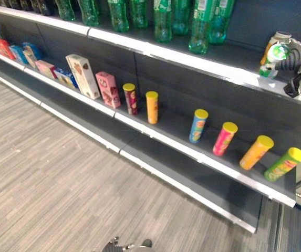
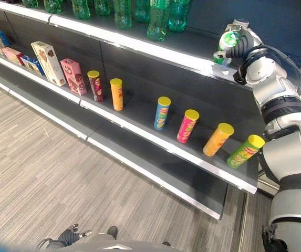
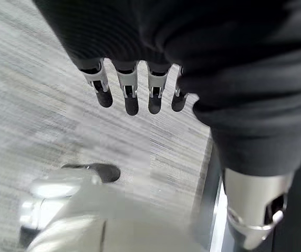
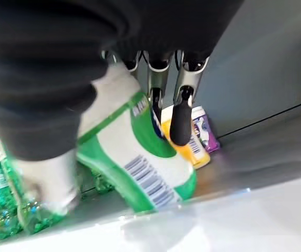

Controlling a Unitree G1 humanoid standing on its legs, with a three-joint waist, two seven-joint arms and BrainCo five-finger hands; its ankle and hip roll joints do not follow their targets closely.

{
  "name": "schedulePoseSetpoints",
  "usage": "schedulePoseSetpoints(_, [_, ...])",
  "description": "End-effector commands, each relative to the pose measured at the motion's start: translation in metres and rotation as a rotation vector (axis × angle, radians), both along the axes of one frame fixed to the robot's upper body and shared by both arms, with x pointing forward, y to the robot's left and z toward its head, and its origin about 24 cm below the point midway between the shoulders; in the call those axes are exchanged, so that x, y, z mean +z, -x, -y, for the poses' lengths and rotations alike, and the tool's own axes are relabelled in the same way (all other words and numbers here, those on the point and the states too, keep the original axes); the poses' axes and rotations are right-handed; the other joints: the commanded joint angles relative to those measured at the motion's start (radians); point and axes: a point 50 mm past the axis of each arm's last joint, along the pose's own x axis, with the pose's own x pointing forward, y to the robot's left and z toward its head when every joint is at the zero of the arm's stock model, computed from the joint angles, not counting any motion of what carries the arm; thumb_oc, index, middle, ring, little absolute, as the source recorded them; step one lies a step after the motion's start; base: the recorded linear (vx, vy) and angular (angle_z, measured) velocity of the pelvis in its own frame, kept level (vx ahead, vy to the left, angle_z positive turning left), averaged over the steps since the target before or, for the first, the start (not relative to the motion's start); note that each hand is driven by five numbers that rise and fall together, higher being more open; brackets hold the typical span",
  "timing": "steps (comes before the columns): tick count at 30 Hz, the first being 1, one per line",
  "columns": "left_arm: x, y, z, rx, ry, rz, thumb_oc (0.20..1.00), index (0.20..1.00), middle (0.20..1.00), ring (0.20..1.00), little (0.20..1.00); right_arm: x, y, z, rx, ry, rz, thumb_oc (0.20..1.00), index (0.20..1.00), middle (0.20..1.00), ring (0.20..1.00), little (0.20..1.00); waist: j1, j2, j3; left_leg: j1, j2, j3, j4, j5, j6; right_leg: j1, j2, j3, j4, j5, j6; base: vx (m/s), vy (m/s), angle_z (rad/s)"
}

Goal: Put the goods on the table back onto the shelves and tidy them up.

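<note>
The bottle [image 4: 139, 163], white with a green label, is being let go by the right hand [image 2: 239, 39], fingers [image 4: 180, 118] opening round its body, tilted at the right end of the top shelf [image 2: 139, 47]. An orange bottle [image 4: 189, 144] stands just behind it, and green bottles [image 1: 163, 21] line the shelf to its left. Set down tilted, it could topple or knock the orange one. The left hand [image 3: 134, 89] hangs low over the floor [image 1: 45, 173], fingers straight, holding nothing.
</note>
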Motion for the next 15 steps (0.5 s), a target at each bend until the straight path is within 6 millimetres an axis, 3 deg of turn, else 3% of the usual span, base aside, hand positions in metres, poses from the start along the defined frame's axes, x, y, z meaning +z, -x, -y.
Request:
schedulePoseSetpoints(1, [0.008,-0.015,-0.019,-0.022,-0.045,0.027,1.000,1.000,1.000,1.000,1.000,0.054,0.005,-0.009,0.017,0.060,0.122,1.000,1.000,1.000,1.000,1.000,0.003,-0.042,0.010,0.030,0.066,0.111,0.015,-0.039,-0.086,0.061,-0.013,0.035,0.015,-0.178,0.031,0.00,0.000,0.00])
schedulePoseSetpoints(8, [0.008,-0.014,-0.021,-0.014,-0.053,0.022,1.000,1.000,1.000,1.000,1.000,0.064,0.008,-0.015,0.030,0.097,0.166,1.000,1.000,1.000,1.000,1.000,-0.003,-0.042,0.009,0.037,0.065,0.113,0.014,-0.043,-0.085,0.063,-0.016,0.037,0.015,-0.177,0.032,0.00,0.000,0.00])
schedulePoseSetpoints(15, [0.010,-0.015,-0.026,0.024,-0.062,0.032,1.000,1.000,1.000,1.000,1.000,0.089,0.019,-0.031,0.085,0.169,0.294,1.000,1.000,1.000,1.000,1.000,-0.023,-0.044,0.009,0.041,0.064,0.129,0.013,-0.048,-0.081,0.058,-0.018,0.050,0.015,-0.172,0.033,0.00,0.011,0.00])
